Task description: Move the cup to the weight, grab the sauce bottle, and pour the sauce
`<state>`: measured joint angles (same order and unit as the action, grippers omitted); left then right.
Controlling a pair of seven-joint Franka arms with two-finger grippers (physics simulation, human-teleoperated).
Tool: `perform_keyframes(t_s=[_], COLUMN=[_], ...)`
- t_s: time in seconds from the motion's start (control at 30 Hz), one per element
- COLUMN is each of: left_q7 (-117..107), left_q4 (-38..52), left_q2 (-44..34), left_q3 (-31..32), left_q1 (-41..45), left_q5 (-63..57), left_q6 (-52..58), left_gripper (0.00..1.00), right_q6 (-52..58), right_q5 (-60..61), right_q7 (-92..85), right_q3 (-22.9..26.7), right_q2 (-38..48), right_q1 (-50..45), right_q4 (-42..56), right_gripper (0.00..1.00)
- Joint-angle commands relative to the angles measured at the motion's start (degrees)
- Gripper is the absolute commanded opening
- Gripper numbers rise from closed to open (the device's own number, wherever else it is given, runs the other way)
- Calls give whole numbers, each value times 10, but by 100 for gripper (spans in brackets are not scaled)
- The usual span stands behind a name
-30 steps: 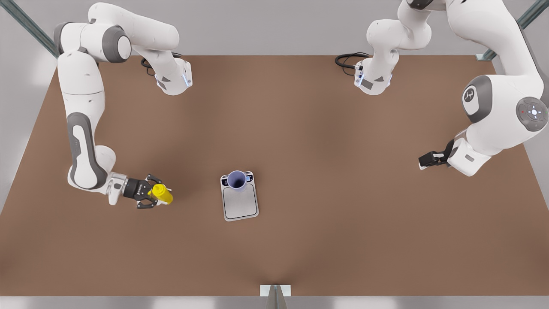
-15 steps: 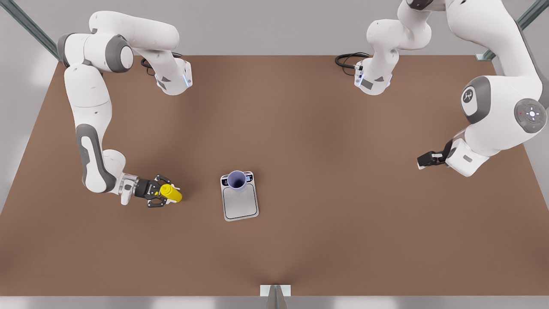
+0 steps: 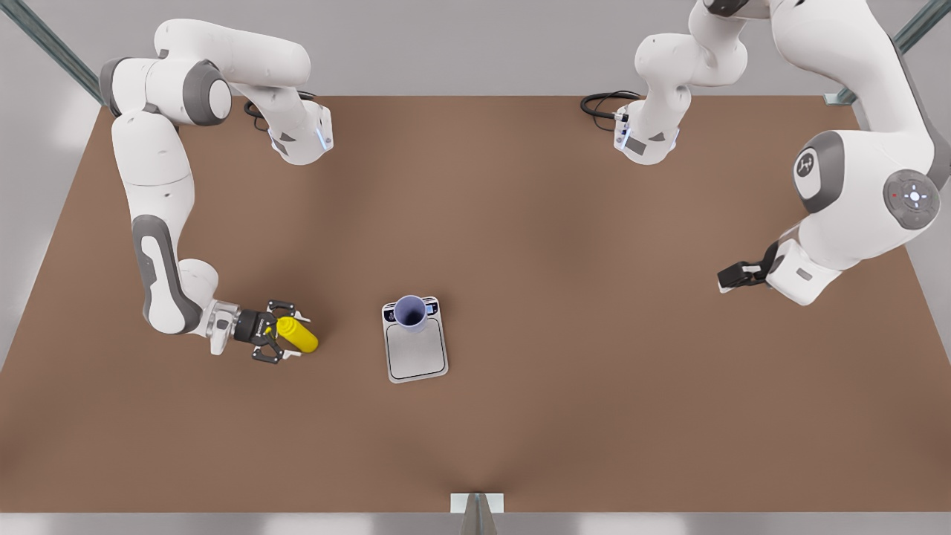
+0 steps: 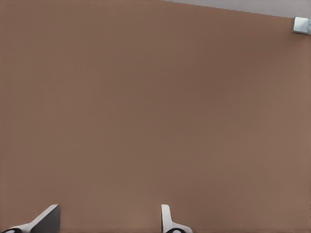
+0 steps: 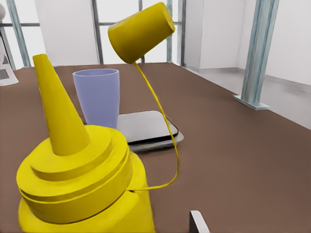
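Sauce bottle (image 3: 297, 335), one only, stands free between the right gripper's open fingers on the front view's left, on the brown table (image 3: 594, 416), nozzle up. In the right wrist view its cap (image 5: 141, 32) dangles on a thin tether. One cup (image 3: 410, 310) stands on the single weight, at its display end. The left gripper (image 3: 732, 278) waits well apart on the front view's right, fingers (image 4: 167, 221) spread and holding nothing.

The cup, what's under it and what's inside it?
The cup stands on the weight, at its display end, covering part of the panel. Its inside looks dark; whether anything is in it cannot be told.
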<state>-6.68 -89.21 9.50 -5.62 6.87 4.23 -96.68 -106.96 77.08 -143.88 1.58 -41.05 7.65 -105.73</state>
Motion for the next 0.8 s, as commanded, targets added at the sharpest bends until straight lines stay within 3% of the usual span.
perform_keyframes(t_s=[0.0, 0.77], left_q7=[0, -2], left_q4=[0, 11], left_q2=[0, 4], left_q3=[0, 0], left_q1=[0, 0], left_q5=[0, 0], left_q6=[0, 2], left_gripper=[100, 100], right_q6=[0, 6], right_q5=[0, -1], right_q7=[0, 5], right_q3=[0, 0], right_q2=[0, 3], right_q1=[0, 7], right_q4=[0, 3], right_gripper=[100, 100])
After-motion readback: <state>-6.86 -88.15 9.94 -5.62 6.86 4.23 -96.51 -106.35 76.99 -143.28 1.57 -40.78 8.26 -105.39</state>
